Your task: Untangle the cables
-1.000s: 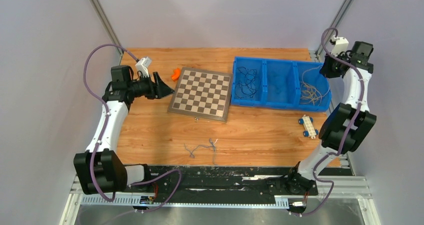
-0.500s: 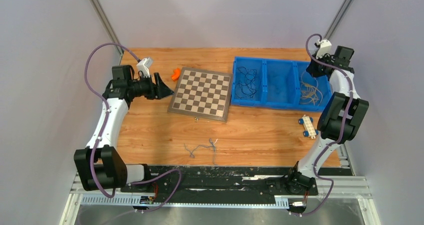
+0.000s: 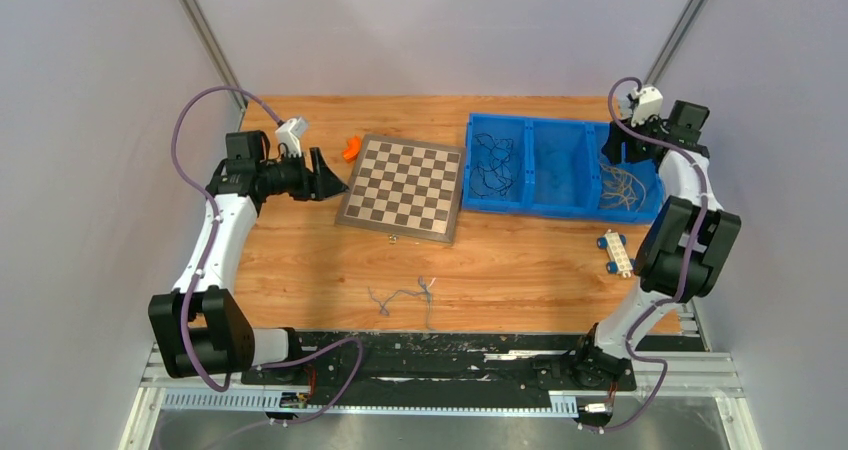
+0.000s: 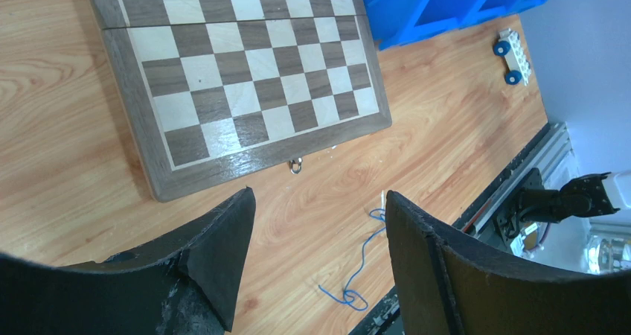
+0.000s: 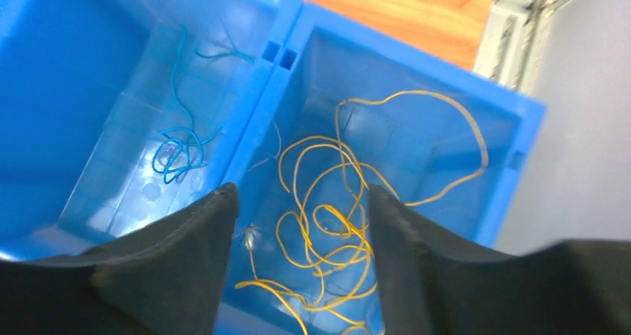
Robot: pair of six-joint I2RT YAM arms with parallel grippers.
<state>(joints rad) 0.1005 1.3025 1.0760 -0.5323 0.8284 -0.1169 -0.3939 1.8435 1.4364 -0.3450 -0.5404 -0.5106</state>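
A thin grey-blue cable (image 3: 405,298) lies curled on the wood near the front edge; the left wrist view shows it as a blue strand (image 4: 364,264). The blue bin (image 3: 530,208) holds black cables (image 3: 492,160) in its left compartment, a blue strand (image 5: 178,145) in the middle one and yellow cables (image 3: 625,183) (image 5: 335,208) in the right one. My left gripper (image 3: 335,175) (image 4: 318,193) hovers open and empty at the chessboard's left edge. Over the yellow cables my right gripper (image 3: 612,150) (image 5: 301,188) stands open, holding nothing.
A wooden chessboard (image 3: 403,186) (image 4: 245,67) lies mid-table with a small orange piece (image 3: 350,148) behind its left corner. A white toy with blue wheels (image 3: 616,253) (image 4: 513,56) sits in front of the bin. The metal rail runs along the table's near edge.
The right arm has swung left over the bin's right compartment and its jaws, shut before, now stand open. The left arm has hardly moved.
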